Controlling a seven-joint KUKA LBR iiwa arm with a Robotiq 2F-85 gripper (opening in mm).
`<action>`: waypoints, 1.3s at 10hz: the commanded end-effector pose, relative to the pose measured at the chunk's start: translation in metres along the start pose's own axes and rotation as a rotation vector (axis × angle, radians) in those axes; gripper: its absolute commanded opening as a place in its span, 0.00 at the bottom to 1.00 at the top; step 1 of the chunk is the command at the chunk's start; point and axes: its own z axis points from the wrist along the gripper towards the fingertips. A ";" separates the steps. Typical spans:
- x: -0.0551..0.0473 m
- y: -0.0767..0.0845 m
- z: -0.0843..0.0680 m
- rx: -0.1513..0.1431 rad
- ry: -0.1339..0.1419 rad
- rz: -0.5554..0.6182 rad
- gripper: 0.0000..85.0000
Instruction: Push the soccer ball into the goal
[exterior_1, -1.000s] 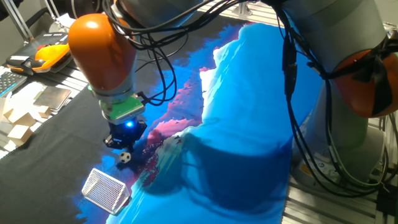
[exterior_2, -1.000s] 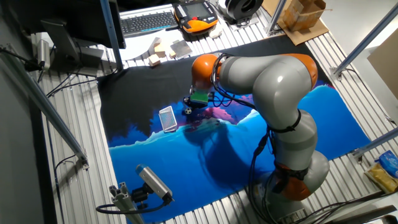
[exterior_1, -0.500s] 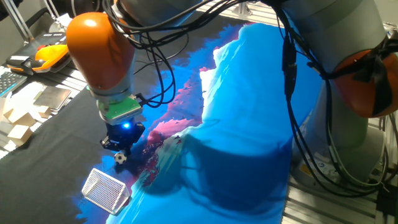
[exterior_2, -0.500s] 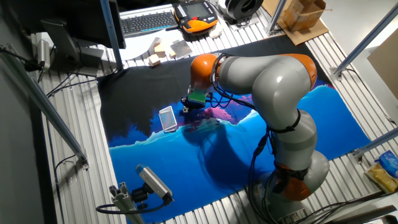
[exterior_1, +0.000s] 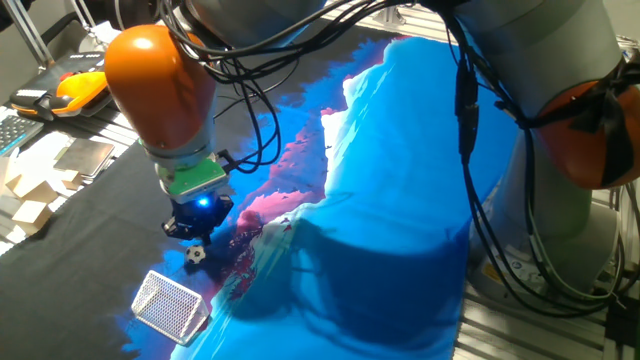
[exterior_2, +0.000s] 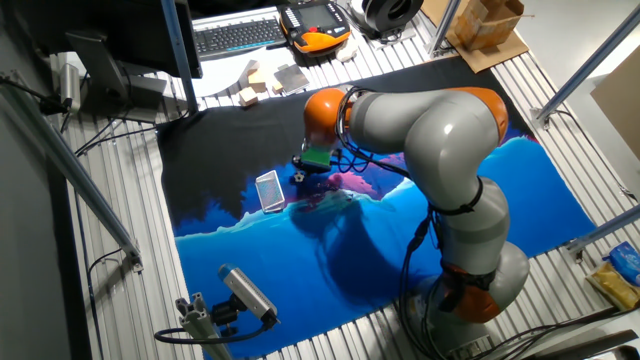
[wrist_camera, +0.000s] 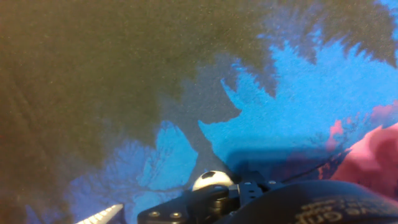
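The soccer ball (exterior_1: 196, 255) is a tiny white ball with black patches on the dark cloth, right below my gripper (exterior_1: 195, 235). The goal (exterior_1: 170, 305), a small white wire-mesh box, stands a short way past the ball toward the front left. In the other fixed view the ball (exterior_2: 298, 177) lies between the gripper (exterior_2: 306, 167) and the goal (exterior_2: 268, 190). In the hand view the ball (wrist_camera: 211, 180) sits against the black fingertips (wrist_camera: 214, 198), and a corner of the goal (wrist_camera: 99, 216) shows at the bottom left. The fingers look shut and hold nothing.
A blue, pink and black printed cloth (exterior_1: 400, 200) covers the table. Wooden blocks (exterior_1: 30, 190), a keyboard (exterior_2: 240, 35) and an orange pendant (exterior_2: 318, 22) lie beyond the cloth's far edge. A camera on a mount (exterior_2: 245, 295) stands at the near edge.
The gripper has moved a little left toward the goal, and the ball has rolled a short way with it toward the goal.
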 end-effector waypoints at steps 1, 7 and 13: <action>-0.002 -0.001 0.000 0.003 -0.001 0.005 0.00; 0.001 0.008 0.001 -0.024 0.049 0.123 0.20; 0.005 0.017 0.001 -0.033 0.037 0.211 0.20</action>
